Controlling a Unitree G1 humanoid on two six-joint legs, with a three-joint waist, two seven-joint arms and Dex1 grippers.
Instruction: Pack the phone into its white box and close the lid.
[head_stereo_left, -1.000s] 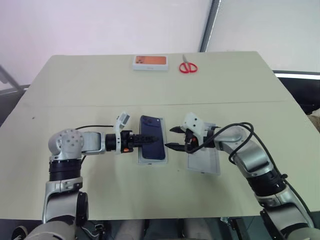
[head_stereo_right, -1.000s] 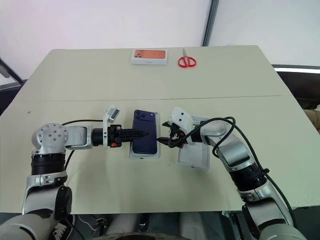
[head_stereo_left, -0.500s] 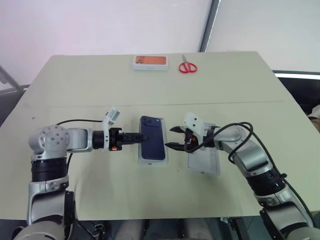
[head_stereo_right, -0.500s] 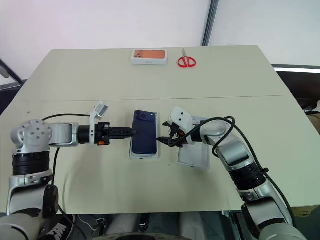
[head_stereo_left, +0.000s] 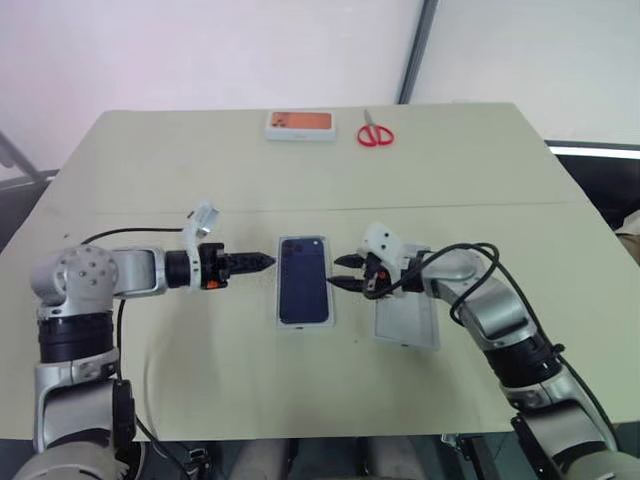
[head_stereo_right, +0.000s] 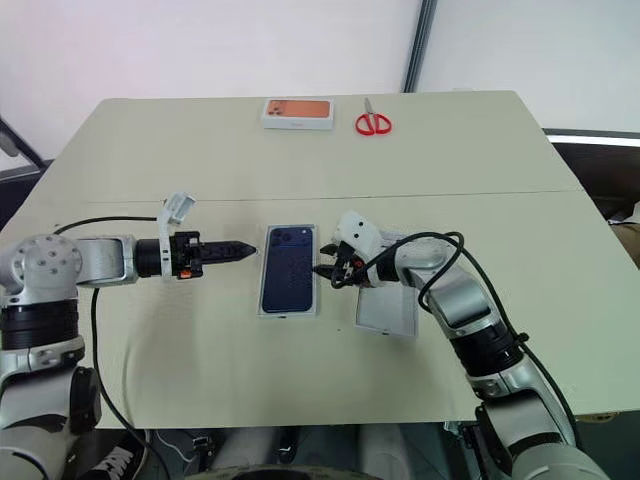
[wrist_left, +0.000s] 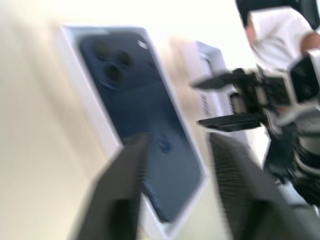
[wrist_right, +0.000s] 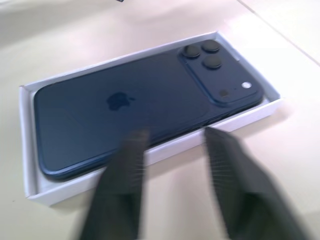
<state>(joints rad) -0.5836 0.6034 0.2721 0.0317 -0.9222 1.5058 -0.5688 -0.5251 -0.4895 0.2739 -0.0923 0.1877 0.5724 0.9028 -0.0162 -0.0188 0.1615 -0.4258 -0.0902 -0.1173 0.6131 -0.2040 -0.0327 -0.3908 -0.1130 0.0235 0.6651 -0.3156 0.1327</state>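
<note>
The phone (head_stereo_left: 303, 279) lies back-up inside the white box (head_stereo_left: 304, 320), mid-tabletop (head_stereo_left: 200, 180), its camera cluster toward the far edge. Just left of the box, the left end effector (head_stereo_left: 262, 262) holds nothing, its fingers nearly together. The right end effector (head_stereo_left: 342, 272), slightly parted and empty, hovers beside the box's right rim. The lid (head_stereo_left: 407, 322) lies just right.

Red scissors (head_stereo_left: 376, 134) lie flat at the far edge of the beige table (head_stereo_left: 180, 180), handles nearer, closed blades pointing to that edge. Just beside the scissors, on their left, sits a white box with an orange picture (head_stereo_left: 301, 124), long side along the same edge, apart from them.
</note>
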